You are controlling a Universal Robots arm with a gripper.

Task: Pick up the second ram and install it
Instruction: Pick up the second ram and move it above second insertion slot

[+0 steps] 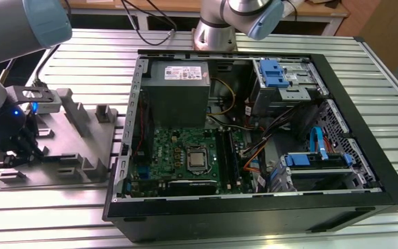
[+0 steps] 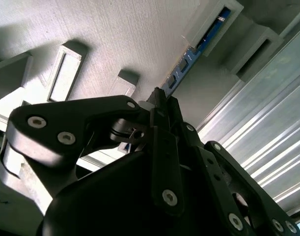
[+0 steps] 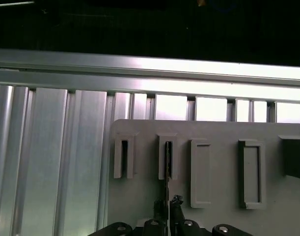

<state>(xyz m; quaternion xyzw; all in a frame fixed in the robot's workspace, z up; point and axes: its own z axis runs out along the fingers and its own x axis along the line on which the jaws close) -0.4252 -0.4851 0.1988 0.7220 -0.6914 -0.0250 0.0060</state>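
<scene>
One stick is the whole story right now: the second ram (image 2: 186, 59) stands on its long edge in a narrow pocket of the grey holder plate (image 1: 81, 150). The hand (image 2: 157, 101) is down on it, out on the exterior view's left, outside the open computer case (image 1: 365, 155). Standing the board upright makes sense, since it offers both flat faces to the fingers for a square pinch from above. In the second wrist view the black fingers converge on the near end of the blue-green board, while its far end sits in the pocket. In the first wrist view the second ram (image 3: 167, 162) shows edge-on as a dark sliver in one pocket of the row, fingertips flanking it. The hand looks clamped on the stick, though the contact itself is tucked behind the finger links, so take that as my read. The plate lies flat on the slatted aluminium tabletop (image 1: 95, 46), just beside the case, which keeps the run to the motherboard (image 1: 168, 150) short. There the long black slots (image 1: 225, 155) sit next to the processor (image 1: 197, 158). Writing? A white label (image 1: 185, 72) on the power supply (image 1: 178, 91) carries print too small to make out, and nothing on the stick is legible.
</scene>
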